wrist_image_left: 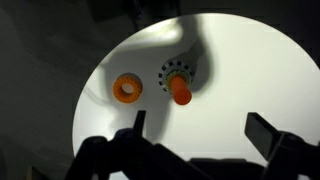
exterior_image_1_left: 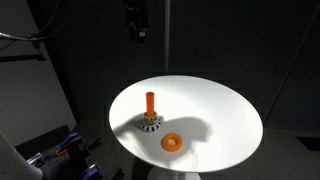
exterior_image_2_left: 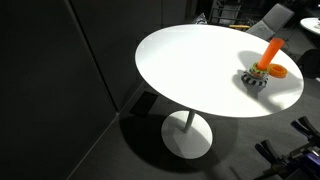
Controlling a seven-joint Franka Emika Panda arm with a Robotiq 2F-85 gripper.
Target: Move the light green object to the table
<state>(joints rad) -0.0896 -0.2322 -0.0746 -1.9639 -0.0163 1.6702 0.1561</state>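
Observation:
The light green object sits around the base of the orange peg. The round white table point(exterior_image_1_left: 215, 110) holds an upright orange peg point(exterior_image_1_left: 150, 102) on a checkered base point(exterior_image_1_left: 150, 125), with an orange ring point(exterior_image_1_left: 174, 142) lying flat beside it. The table point(exterior_image_2_left: 190, 65), the peg point(exterior_image_2_left: 270, 54) and the ring point(exterior_image_2_left: 281, 71) show in both exterior views. In the wrist view the ring point(wrist_image_left: 127, 88) lies left of the peg point(wrist_image_left: 181, 92) on the table point(wrist_image_left: 250, 70). My gripper point(wrist_image_left: 200, 130) is open and empty, high above the table; it also shows in an exterior view point(exterior_image_1_left: 136, 25).
The room around the table is dark. The table stands on a single pedestal foot point(exterior_image_2_left: 187, 135). Dark equipment lies by the table's edge point(exterior_image_1_left: 60, 150). Chairs stand at the far side point(exterior_image_2_left: 275, 18).

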